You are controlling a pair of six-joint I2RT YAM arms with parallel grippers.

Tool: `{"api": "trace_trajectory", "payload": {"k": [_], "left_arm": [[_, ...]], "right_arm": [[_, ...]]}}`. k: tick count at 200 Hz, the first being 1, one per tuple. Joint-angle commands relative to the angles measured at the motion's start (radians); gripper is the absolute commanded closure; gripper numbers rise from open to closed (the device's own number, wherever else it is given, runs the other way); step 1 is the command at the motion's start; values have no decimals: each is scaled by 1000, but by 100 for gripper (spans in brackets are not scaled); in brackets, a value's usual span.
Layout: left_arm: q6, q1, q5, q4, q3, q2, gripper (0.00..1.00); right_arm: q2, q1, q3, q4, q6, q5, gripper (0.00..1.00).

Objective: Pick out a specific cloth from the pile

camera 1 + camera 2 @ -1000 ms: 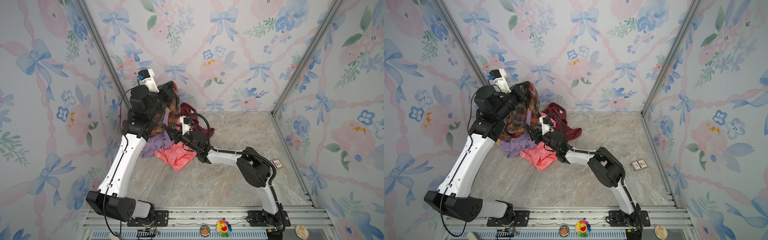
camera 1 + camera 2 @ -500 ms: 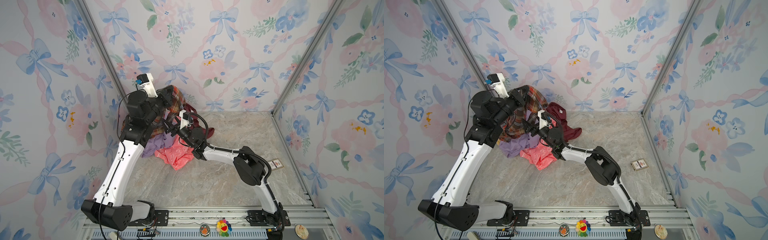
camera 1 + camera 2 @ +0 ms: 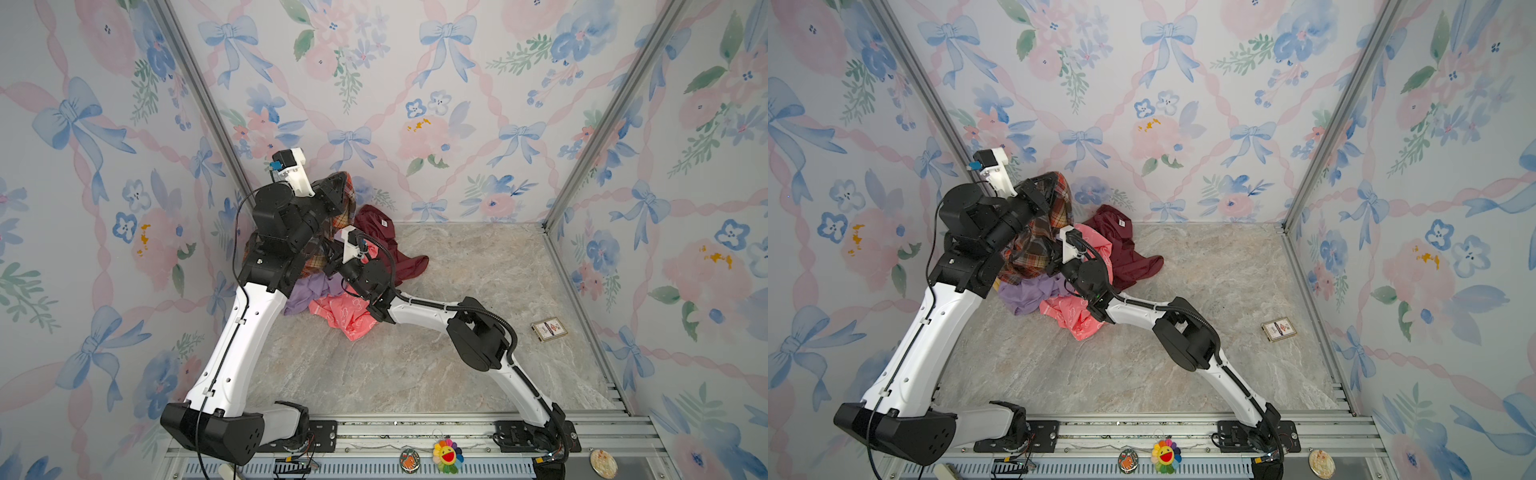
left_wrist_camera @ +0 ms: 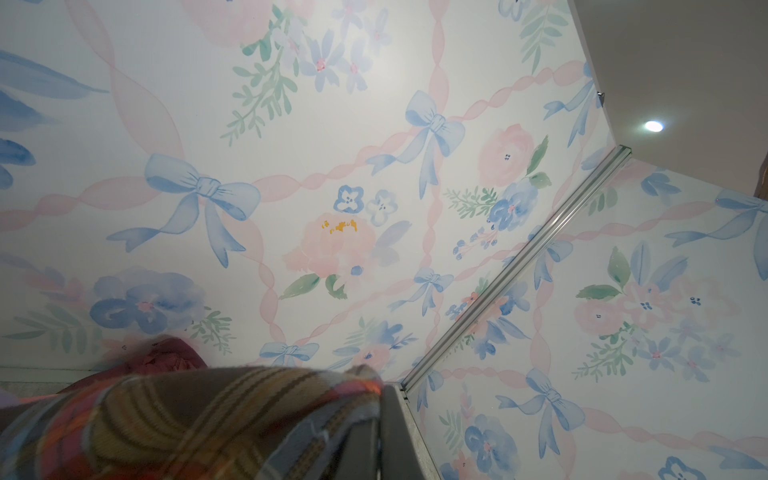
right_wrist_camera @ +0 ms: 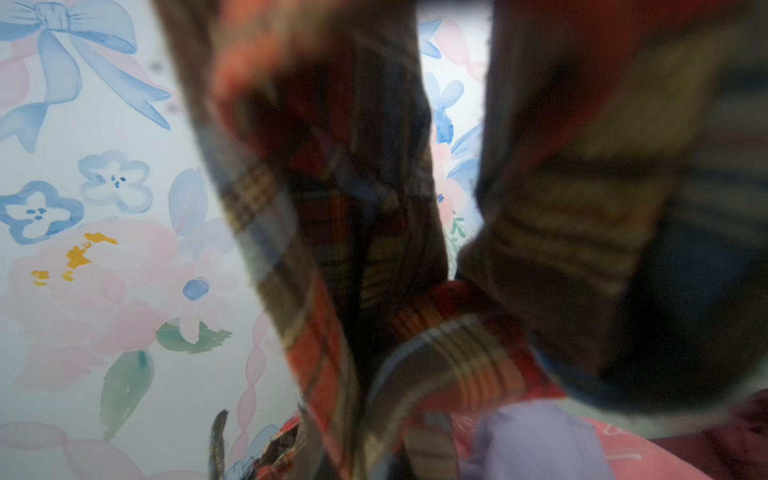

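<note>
The plaid cloth (image 3: 348, 198) (image 3: 1061, 208) hangs from my left gripper (image 3: 338, 189) (image 3: 1045, 188), which is shut on its top edge high in the back left corner. In the left wrist view the cloth (image 4: 187, 424) drapes over that gripper's dark fingers (image 4: 392, 436). My right gripper (image 3: 329, 261) (image 3: 1053, 258) is buried in the cloth's lower folds and shut on them; plaid (image 5: 316, 249) fills the right wrist view and hides the jaws. Below lies the pile: lilac (image 3: 309, 291) (image 3: 1025, 293), coral-pink (image 3: 347, 313) (image 3: 1071, 313) and maroon (image 3: 380, 226) (image 3: 1129, 249).
A small printed card (image 3: 549, 329) (image 3: 1278, 329) lies near the right wall. Flowered walls close in on three sides, with a metal corner post (image 3: 208, 99) right behind the left arm. A sunflower toy (image 3: 447, 451) sits on the front rail.
My right gripper has moved left into the hanging plaid cloth and shut on its lower folds. The left gripper has sunk slightly, still holding the cloth.
</note>
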Motion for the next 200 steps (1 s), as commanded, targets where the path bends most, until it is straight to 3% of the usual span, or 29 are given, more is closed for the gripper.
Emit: {"api": "trace_trajectory", "payload": {"k": [1,31,67,102,113,171,200], "left_arm": [[31,-4,-42,-1,-20,-40,100],[30,57,-85,-32,-135,-80,100],[-38,268,4,-29,-298,-141,100],[-63,359,57,-26,-429,-172,50],[-72,375,67,-24,-465,-175,40],[-274,537,299,183,-652,-208,15],[-403,615,410,342,-754,-214,10]], "right_arm": [[-79,-21,-29,81,1,27,100],[-180,-40,-93,89,35,-1,100],[-248,-56,-113,8,96,-26,100],[-294,-71,-128,-50,126,-32,100],[-307,-75,-124,-68,135,-39,100],[-377,-92,-120,-167,140,-64,100],[-406,-95,-135,-193,128,-72,100]]}}
